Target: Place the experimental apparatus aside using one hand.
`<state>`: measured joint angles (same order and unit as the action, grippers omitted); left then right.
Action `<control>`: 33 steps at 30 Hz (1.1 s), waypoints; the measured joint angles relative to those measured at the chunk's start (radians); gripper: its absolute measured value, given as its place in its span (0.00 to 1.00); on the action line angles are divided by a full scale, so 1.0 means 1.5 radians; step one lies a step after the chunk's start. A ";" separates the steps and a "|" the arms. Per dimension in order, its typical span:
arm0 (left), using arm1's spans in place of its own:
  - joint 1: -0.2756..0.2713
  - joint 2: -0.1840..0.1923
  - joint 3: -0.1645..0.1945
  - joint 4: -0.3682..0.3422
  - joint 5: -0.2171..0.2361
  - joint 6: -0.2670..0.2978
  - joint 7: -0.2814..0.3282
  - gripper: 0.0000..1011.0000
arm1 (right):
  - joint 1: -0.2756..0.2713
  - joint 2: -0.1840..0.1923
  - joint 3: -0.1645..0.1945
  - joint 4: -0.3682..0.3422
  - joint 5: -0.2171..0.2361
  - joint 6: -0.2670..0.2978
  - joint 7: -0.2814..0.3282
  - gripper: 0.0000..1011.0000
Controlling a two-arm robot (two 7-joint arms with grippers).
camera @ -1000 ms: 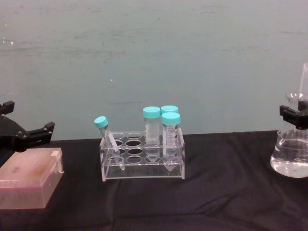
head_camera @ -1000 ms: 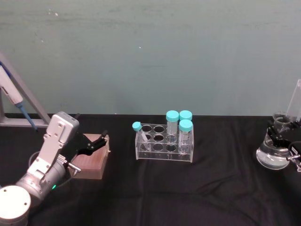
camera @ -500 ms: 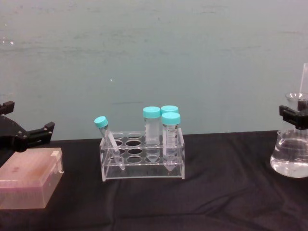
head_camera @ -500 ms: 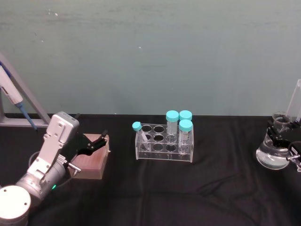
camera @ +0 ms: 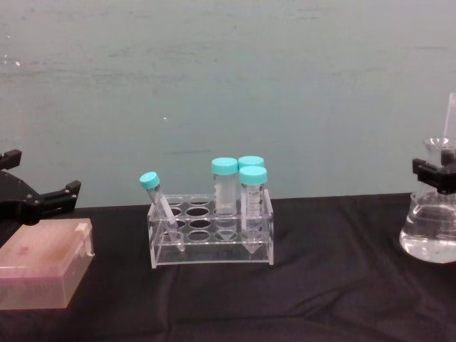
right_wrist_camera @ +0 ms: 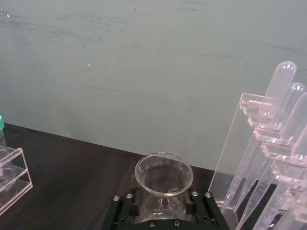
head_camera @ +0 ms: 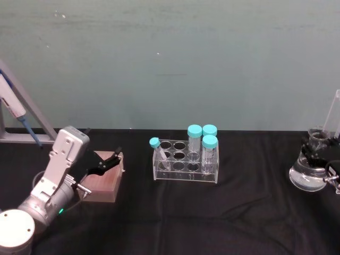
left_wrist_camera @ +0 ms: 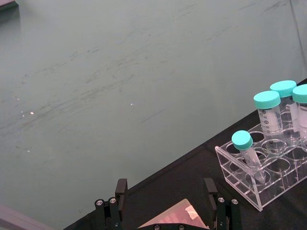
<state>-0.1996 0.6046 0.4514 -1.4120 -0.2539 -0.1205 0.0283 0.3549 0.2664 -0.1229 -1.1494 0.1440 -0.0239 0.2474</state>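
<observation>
Right gripper (camera: 436,173): black, two fingers closed on the neck of the conical flask (camera: 429,234), at the far right of the black table (camera: 335,285). From its wrist camera the fingers (right_wrist_camera: 125,206) sit either side of the neck below the open rim of the conical flask (right_wrist_camera: 163,175). Flask holds clear liquid; whether its base touches the cloth cannot be told.

Clear acrylic stand (right_wrist_camera: 254,148) with long tubes: just beside the right gripper, on its outer side.

Left gripper (head_camera: 109,159): jaws wide apart, holding nothing, poised over the top of a pinkish box (camera: 41,271) at the table's left; contact cannot be told.

Tube rack (camera: 211,239): clear, between the two grippers, well apart from both. Four teal-capped tubes, one tilted on the side toward the left gripper.

Change from a second ago: flask and right gripper have stayed in place; left gripper, box and rack are unchanged.
</observation>
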 joint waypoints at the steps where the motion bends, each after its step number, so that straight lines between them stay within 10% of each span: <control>1: 0.000 0.000 0.000 0.000 0.000 0.000 0.000 0.99 | 0.000 0.000 -0.001 0.000 0.000 0.001 0.000 0.50; 18: 0.000 0.000 0.000 0.000 0.000 0.000 0.000 0.99 | 0.000 0.000 0.000 0.000 0.001 0.001 0.000 0.98; 33: 0.000 0.000 0.000 0.000 0.000 0.000 0.000 0.99 | -0.008 -0.001 0.004 -0.018 -0.010 -0.004 -0.012 0.99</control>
<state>-0.1995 0.6047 0.4514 -1.4120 -0.2539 -0.1205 0.0283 0.3432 0.2650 -0.1166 -1.1768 0.1287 -0.0299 0.2297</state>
